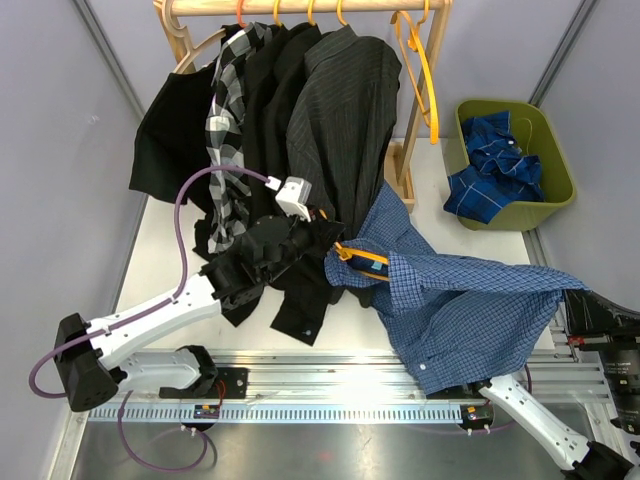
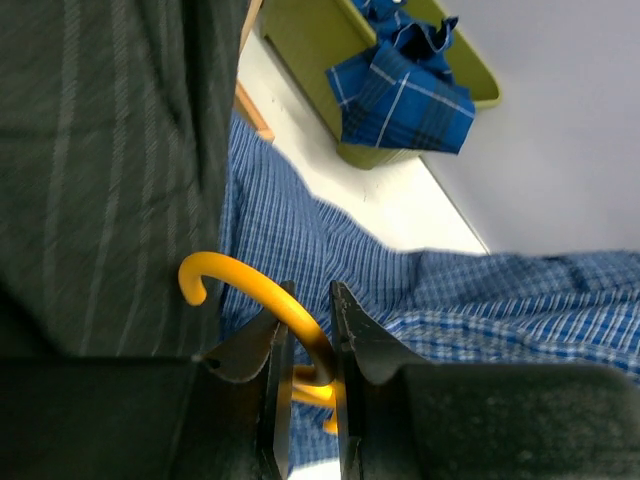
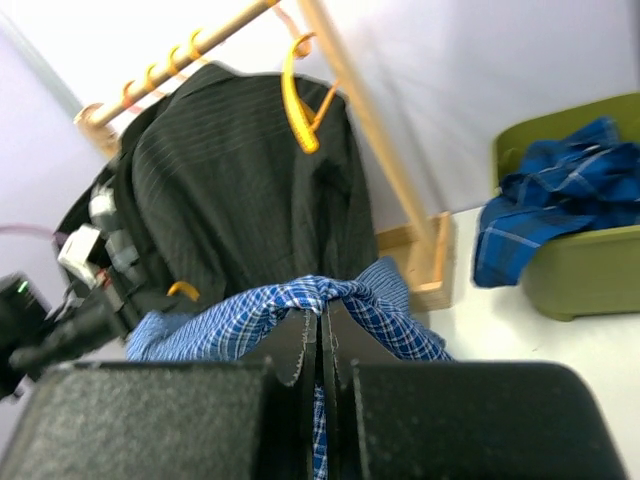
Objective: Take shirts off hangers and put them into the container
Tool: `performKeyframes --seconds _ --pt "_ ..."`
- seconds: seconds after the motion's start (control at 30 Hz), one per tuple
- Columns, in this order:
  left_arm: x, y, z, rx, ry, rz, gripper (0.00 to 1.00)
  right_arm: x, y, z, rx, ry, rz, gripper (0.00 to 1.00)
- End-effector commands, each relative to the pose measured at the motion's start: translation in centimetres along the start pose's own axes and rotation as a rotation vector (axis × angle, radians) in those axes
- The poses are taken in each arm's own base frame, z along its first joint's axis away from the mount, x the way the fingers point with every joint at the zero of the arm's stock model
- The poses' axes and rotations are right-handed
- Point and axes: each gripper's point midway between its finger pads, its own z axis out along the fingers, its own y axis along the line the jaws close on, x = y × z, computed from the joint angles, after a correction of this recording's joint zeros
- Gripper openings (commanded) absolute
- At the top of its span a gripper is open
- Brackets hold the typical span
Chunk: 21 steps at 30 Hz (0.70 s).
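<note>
While your left pincer (image 2: 310, 300) clamps the hanger (image 2: 240, 272) and right pincer (image 3: 320, 322) pinches the checked shirt (image 3: 232, 325), pull the shirt free.

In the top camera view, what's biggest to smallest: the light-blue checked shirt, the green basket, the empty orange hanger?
1. light-blue checked shirt
2. green basket
3. empty orange hanger
No two look alike in size.
</note>
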Motion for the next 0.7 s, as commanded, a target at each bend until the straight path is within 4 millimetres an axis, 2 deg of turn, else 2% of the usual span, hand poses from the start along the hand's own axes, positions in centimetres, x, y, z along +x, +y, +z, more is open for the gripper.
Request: performKeyframes --seconds 0.0,0.17,0.23,0.27,0.3,0.37,0.4,0.43,0.47,0.5,0.53,0.57,0.63,0.67 --pt "2.2 5.3 -1.4 -0.175 0.053 0.110 0.00 -8.8 -2.7 -1.6 0.166 -0.357 0.168 0.00" --pt "1.9 5.1 -3.0 -0.148 0.035 0.073 0.00 -9.5 -5.1 -1.9 0.329 -0.427 0.182 0.00" --pt "1.7 5.1 -3.8 -0.142 0.025 0.062 0.00 -8.9 -5.5 -1.5 0.370 -0.413 0.173 0.00" --pt "0.9 4.7 -4.5 -0.128 -0.002 0.043 0.00 -8.5 -5.8 -1.2 0.397 -0.397 0.158 0.00" --pt "0.2 4.5 -4.9 -0.118 -0.019 0.031 0.00 -6.9 -5.2 0.3 0.408 -0.322 0.087 0.00" --pt "-1.3 3.3 -5.7 -0.073 -0.054 -0.003 0.00 -5.1 -3.5 2.3 0.353 -0.210 0.029 0.00" --pt "-2.3 2.6 -6.2 -0.046 -0.074 -0.018 0.00 -1.8 -2.7 4.5 0.363 -0.064 -0.071 0.00" --pt "-2.8 1.6 -6.4 -0.004 -0.075 -0.028 0.00 -0.1 -1.7 5.6 0.344 0.007 -0.075 0.00" --pt "-4.2 0.5 -6.8 0.027 -0.095 -0.052 0.00 2.3 -0.1 6.8 0.268 0.109 -0.102 0.00" --pt "-4.5 -0.7 -7.1 0.075 -0.084 -0.064 0.00 5.3 1.0 8.5 0.247 0.222 -0.143 0.00" --pt "-5.0 -1.5 -7.4 0.103 -0.085 -0.087 0.00 7.4 2.1 9.2 0.200 0.295 -0.145 0.00" --pt "-5.9 -2.8 -7.9 0.148 -0.093 -0.100 0.00 10.2 2.4 10.3 0.201 0.374 -0.171 0.00" --pt "-6.1 -4.5 -8.7 0.221 -0.069 -0.122 0.00 13.2 3.3 11.0 0.164 0.461 -0.174 0.00" --pt "-6.3 -5.2 -9.1 0.246 -0.062 -0.129 0.00 15.6 3.0 11.4 0.173 0.524 -0.196 0.00"
